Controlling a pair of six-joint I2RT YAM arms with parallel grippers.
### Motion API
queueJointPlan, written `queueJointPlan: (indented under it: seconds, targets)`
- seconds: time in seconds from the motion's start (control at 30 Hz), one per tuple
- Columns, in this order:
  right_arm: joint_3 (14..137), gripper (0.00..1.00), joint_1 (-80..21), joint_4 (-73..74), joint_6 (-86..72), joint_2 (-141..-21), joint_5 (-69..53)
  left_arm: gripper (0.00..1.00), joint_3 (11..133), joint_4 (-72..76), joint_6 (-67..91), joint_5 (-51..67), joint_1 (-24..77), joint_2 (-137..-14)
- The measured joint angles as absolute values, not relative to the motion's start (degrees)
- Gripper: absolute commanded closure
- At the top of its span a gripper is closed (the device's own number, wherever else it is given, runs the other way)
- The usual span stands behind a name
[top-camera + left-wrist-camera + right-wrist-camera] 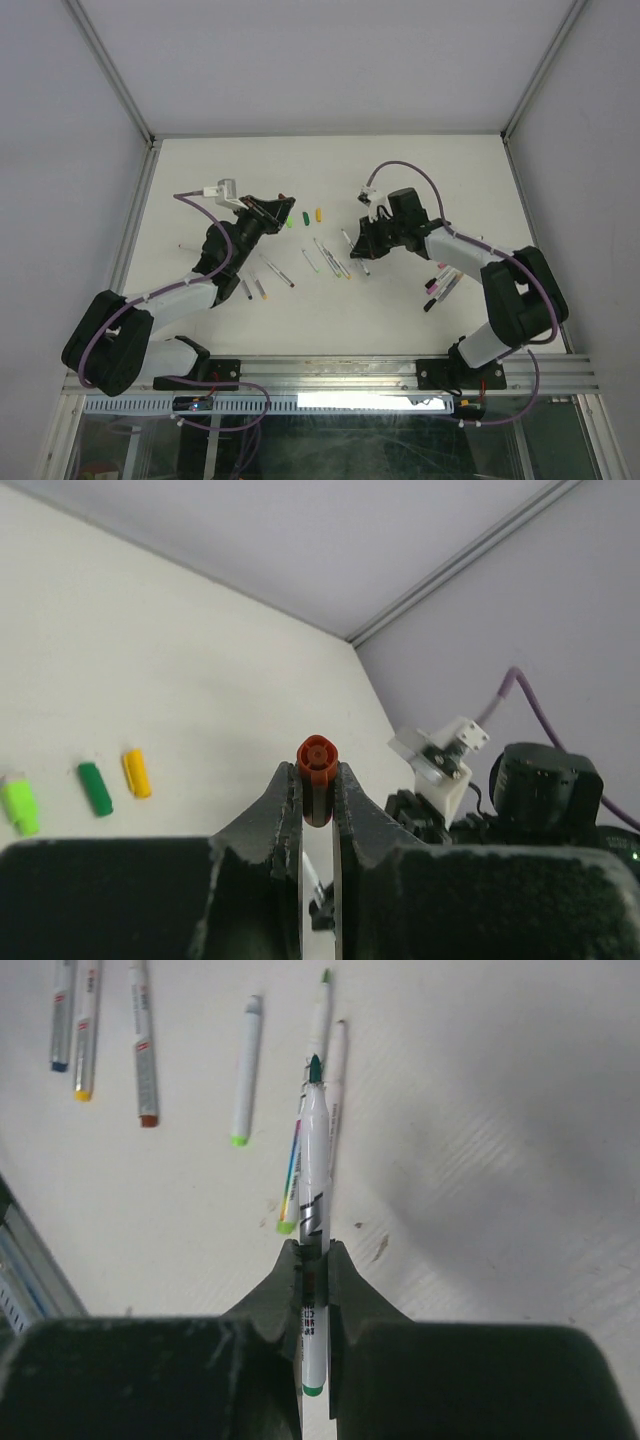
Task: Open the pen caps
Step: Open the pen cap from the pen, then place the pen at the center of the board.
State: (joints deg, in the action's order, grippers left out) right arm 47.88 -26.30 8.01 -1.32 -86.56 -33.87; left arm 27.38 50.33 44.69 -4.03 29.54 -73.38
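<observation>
My left gripper is shut on a red pen cap, whose round end faces the camera, held above the table at the back left. Three loose pen caps lie beside it: light green, dark green and yellow. My right gripper is shut on a white pen barrel with a bare green tip, pointing away over the table. The two grippers are apart.
Several uncapped white pens lie mid-table, some right under the held pen and others to its left. A cluster of capped pens lies by the right arm. The right arm's wrist shows beyond the left fingers.
</observation>
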Motion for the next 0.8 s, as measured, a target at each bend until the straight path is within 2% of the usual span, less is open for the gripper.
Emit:
queueJointPlan:
  seconds: [0.17,0.37,0.8]
  targets:
    - [52.69,0.98,-28.16,10.11,-4.08,-93.54,-26.22,1.00,25.63,42.54,45.89,-3.20,29.54,-70.19]
    - [53.80,0.96,-30.17,11.16,-6.02,-96.05,-20.71,1.00,25.63,34.89,46.98,-2.48,29.54,-68.23]
    - [55.72,0.85,-32.05,12.80,-6.35,-99.53,-15.66,1.00,25.34,31.38,48.71,0.16,29.54,-68.23]
